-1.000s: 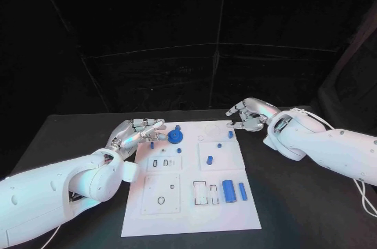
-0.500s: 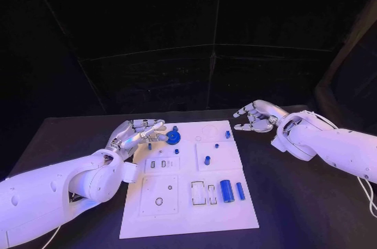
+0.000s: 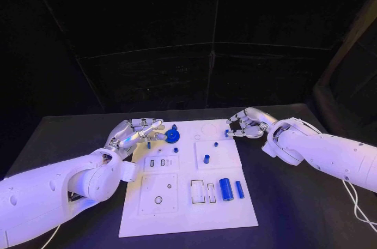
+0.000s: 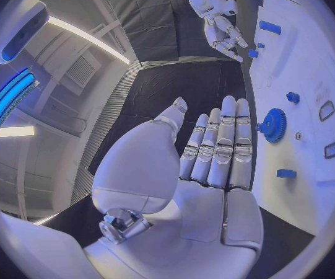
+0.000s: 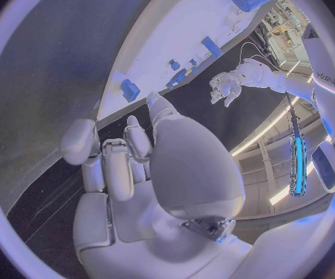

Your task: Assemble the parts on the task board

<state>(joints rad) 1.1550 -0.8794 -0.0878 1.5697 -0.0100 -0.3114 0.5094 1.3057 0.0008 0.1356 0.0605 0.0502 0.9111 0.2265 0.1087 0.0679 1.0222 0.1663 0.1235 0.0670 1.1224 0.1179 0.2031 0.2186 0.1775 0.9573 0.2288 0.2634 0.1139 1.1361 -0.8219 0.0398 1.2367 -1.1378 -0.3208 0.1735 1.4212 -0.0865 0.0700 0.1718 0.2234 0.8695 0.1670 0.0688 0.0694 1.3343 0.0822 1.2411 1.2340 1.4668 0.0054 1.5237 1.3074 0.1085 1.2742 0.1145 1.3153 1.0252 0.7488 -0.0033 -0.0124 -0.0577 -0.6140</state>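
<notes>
Head view: you see the task board (image 3: 188, 205), a white plate, lying mid-table on the black table (image 3: 306, 205). The left hand (image 3: 135, 133) sits at the board's 10 o'clock corner, fingers extended toward the blue gear (image 3: 172, 137), fingertips just beside it; you cannot tell from here whether they touch. It holds nothing. The right hand (image 3: 245, 125) sits at the board's 1 o'clock corner, fingers curled in just beside a small blue peg (image 3: 227, 133) at the board's edge; whether it pinches the peg you cannot tell. Toward 5 o'clock on the board lie a blue cylinder (image 3: 225, 188) and a thinner blue bar (image 3: 238, 189), side by side. A short blue pin (image 3: 206, 159) stands near the board's centre.

Left wrist view: you see the left hand (image 4: 206, 161) with fingers straight and close together, thumb apart, palm bare, nothing in its grasp. The blue gear (image 4: 273, 125) sits on the task board (image 4: 322, 74) just beyond the fingertips, a narrow gap visible. The right hand (image 4: 225, 34) shows far across the board, next to a small blue part.

Right wrist view: you see the right hand (image 5: 136, 161) with fingers curled inward over the palm; its fingertips are hidden, so contact is undetermined. A blue block (image 5: 129, 90) lies on the board edge near them. The left hand (image 5: 228, 87) appears beyond the board.
</notes>
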